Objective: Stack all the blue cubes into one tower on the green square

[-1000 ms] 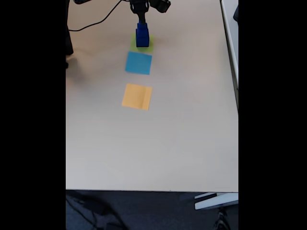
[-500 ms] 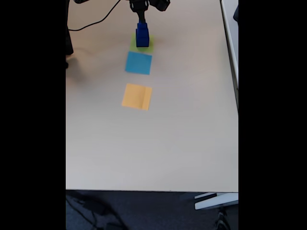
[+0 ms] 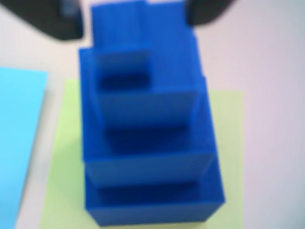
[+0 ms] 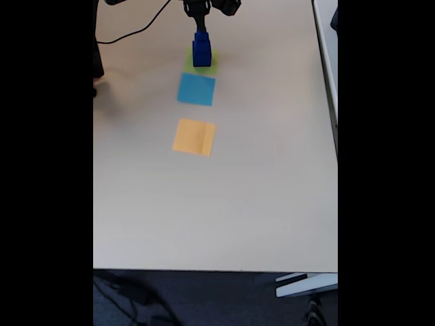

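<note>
Several blue cubes (image 3: pixel 152 162) stand as a stepped tower, largest at the bottom, on the green square (image 3: pixel 64 181). The same tower of blue cubes (image 4: pixel 201 51) rises from the green square (image 4: pixel 210 68) at the far end of the table in the fixed view. My gripper (image 3: pixel 136 24) hangs over the tower, a dark finger (image 3: pixel 57 21) blurred on either side of the smallest top cube. Whether the fingers press that cube or stand just off it is too blurred to tell. The gripper (image 4: pixel 199 28) comes down from the top edge in the fixed view.
A light-blue square (image 4: pixel 196 89) lies just in front of the green one, and an orange square (image 4: pixel 194 136) lies further toward the near edge. A black cable (image 4: pixel 136 30) trails at the far left. The table's right edge (image 4: pixel 336 149) borders another surface.
</note>
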Available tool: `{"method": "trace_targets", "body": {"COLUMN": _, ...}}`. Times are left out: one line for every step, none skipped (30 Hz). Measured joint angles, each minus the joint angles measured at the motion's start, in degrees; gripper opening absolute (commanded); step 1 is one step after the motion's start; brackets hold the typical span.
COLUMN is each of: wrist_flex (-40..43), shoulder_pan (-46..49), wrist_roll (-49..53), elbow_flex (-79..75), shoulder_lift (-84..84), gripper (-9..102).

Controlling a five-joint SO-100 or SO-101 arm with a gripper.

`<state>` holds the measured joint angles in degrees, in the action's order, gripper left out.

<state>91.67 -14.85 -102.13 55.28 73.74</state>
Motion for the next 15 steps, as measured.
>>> {"method": "trace_targets", "body": {"wrist_flex": 0.0, "shoulder_pan": -0.09, "wrist_roll": -0.18, "elbow_flex": 0.0, "shoulder_lift": 0.0, "gripper": 9}}
{"method": "trace_targets", "body": {"wrist_flex": 0.0, "shoulder_pan": -0.26, "wrist_roll": -0.35, "elbow_flex": 0.0, "shoulder_lift": 0.0, "gripper": 9}}
{"method": "trace_targets", "body": {"wrist_flex": 0.0, "shoulder_pan": -0.44, "wrist_roll": -0.35, "elbow_flex": 0.0, "shoulder_lift": 0.0, "gripper": 9}}
{"method": "trace_targets", "body": {"wrist_flex": 0.0, "shoulder_pan": -0.53, "wrist_roll": -0.35, "elbow_flex": 0.0, "shoulder_lift": 0.0, "gripper": 9}}
{"method": "trace_targets", "body": {"wrist_flex": 0.0, "shoulder_pan": -0.62, "wrist_roll": -0.35, "elbow_flex": 0.0, "shoulder_lift": 0.0, "gripper": 9}}
{"method": "trace_targets", "body": {"wrist_flex": 0.0, "shoulder_pan": -0.62, "wrist_roll": -0.35, "elbow_flex": 0.0, "shoulder_lift": 0.0, "gripper": 9}}
{"method": "trace_targets", "body": {"wrist_flex": 0.0, "shoulder_pan": -0.62, "wrist_roll": -0.35, "elbow_flex": 0.0, "shoulder_lift": 0.0, "gripper": 9}}
{"method": "trace_targets", "body": {"wrist_flex": 0.0, "shoulder_pan": -0.62, "wrist_roll": -0.35, "elbow_flex": 0.0, "shoulder_lift": 0.0, "gripper": 9}}
{"method": "trace_targets", "body": {"wrist_flex": 0.0, "shoulder_pan": -0.62, "wrist_roll": -0.35, "elbow_flex": 0.0, "shoulder_lift": 0.0, "gripper": 9}}
{"method": "trace_targets", "body": {"wrist_flex": 0.0, "shoulder_pan": -0.62, "wrist_roll": -0.62, "elbow_flex": 0.0, "shoulder_lift": 0.0, "gripper": 9}}
{"method": "trace_targets", "body": {"wrist_flex": 0.0, "shoulder_pan": -0.62, "wrist_roll": -0.7, "elbow_flex": 0.0, "shoulder_lift": 0.0, "gripper": 9}}
{"method": "trace_targets", "body": {"wrist_flex": 0.0, "shoulder_pan": -0.62, "wrist_roll": -0.7, "elbow_flex": 0.0, "shoulder_lift": 0.0, "gripper": 9}}
{"method": "trace_targets", "body": {"wrist_flex": 0.0, "shoulder_pan": -0.62, "wrist_roll": -0.7, "elbow_flex": 0.0, "shoulder_lift": 0.0, "gripper": 9}}
{"method": "trace_targets", "body": {"wrist_flex": 0.0, "shoulder_pan": -0.62, "wrist_roll": -0.7, "elbow_flex": 0.0, "shoulder_lift": 0.0, "gripper": 9}}
{"method": "trace_targets", "body": {"wrist_flex": 0.0, "shoulder_pan": -0.62, "wrist_roll": -0.7, "elbow_flex": 0.0, "shoulder_lift": 0.0, "gripper": 9}}
